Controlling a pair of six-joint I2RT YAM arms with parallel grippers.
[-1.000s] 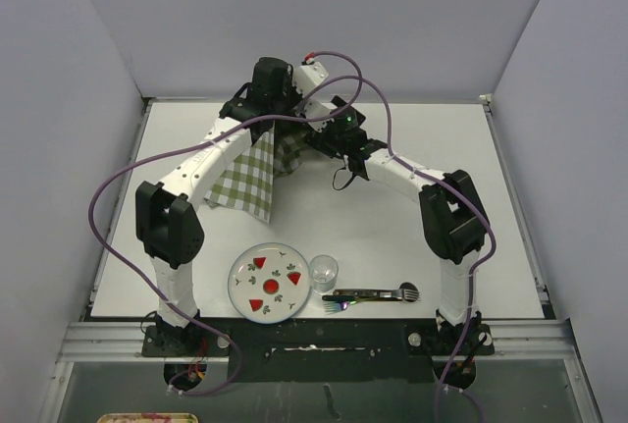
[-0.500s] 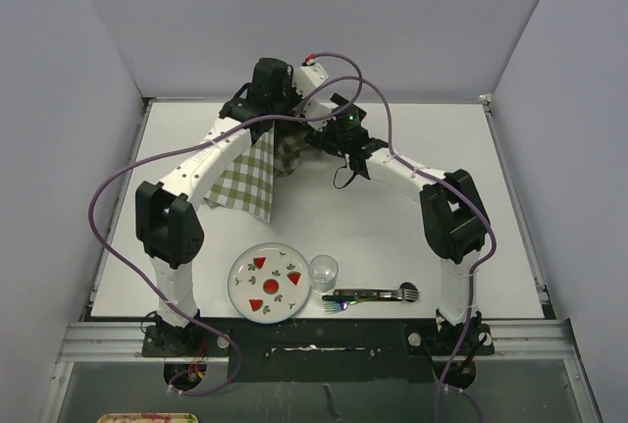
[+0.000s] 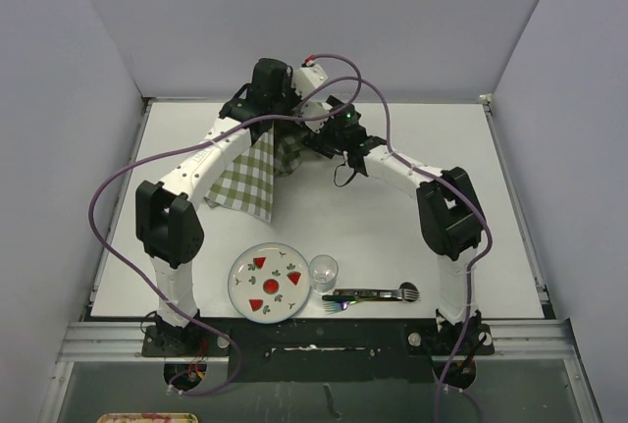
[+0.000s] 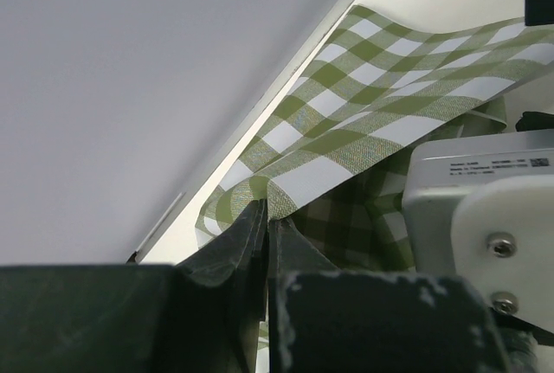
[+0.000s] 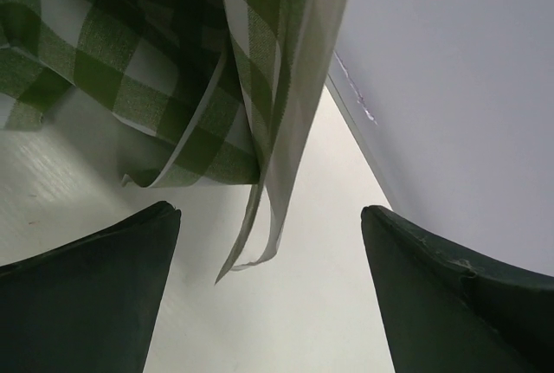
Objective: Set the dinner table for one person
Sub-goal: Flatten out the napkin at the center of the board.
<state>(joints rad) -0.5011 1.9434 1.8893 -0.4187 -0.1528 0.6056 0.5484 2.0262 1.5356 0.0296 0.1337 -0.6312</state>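
Robot lab cell: bare partition walls [image 3: 324, 21] boxing a metal-railed white desk [image 3: 373, 237], bolted arms [image 3: 169, 232] trailing purple cables [image 3: 94, 209].

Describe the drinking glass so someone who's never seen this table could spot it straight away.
Look along the near edge of the white dinner table, around its middle. A round plate with red markings lies left and dark cutlery right; the glass stands between them. It alone is clear and upright.
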